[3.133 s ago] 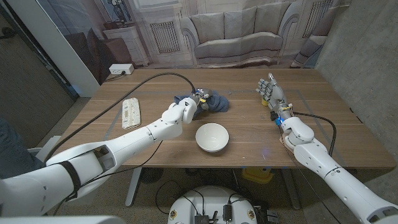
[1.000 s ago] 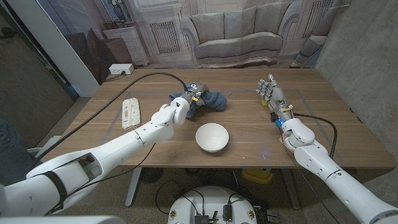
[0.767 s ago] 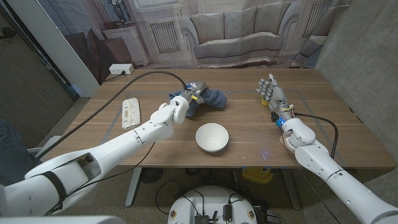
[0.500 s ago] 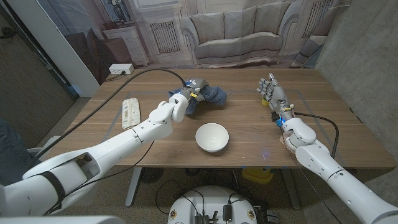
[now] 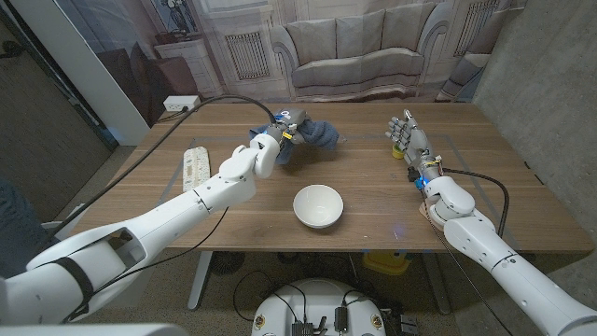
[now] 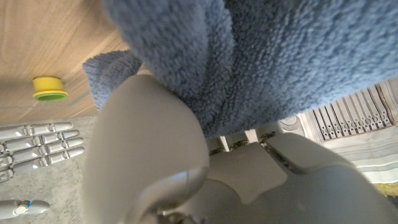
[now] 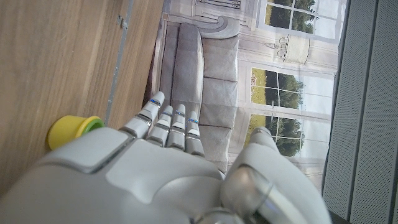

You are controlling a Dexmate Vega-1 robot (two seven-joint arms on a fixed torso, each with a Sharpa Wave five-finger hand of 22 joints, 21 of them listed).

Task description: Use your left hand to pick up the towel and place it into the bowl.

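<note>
My left hand [image 5: 276, 142] grips a bunched blue towel [image 5: 312, 133] and holds it lifted above the far middle of the table. In the left wrist view the towel [image 6: 261, 56] hangs right over my left hand [image 6: 186, 168]. A white bowl [image 5: 317, 205], with nothing in it, sits on the table nearer to me, ahead of the towel and a little to its right. My right hand [image 5: 407, 136] stands at the right of the table, fingers straight and apart, holding nothing; the right wrist view shows the hand [image 7: 155, 162] from behind.
A small yellow cup [image 5: 399, 145] sits beside my right hand; it appears as the yellow cup [image 7: 71, 132] and the cup [image 6: 48, 88] in the wrist views. A pale folded cloth [image 5: 195, 167] lies at the table's left. A black cable [image 5: 187, 117] runs along my left arm.
My left hand has closed on the towel and raised it off the table, moving up and slightly back. The right hand has stayed in place.
</note>
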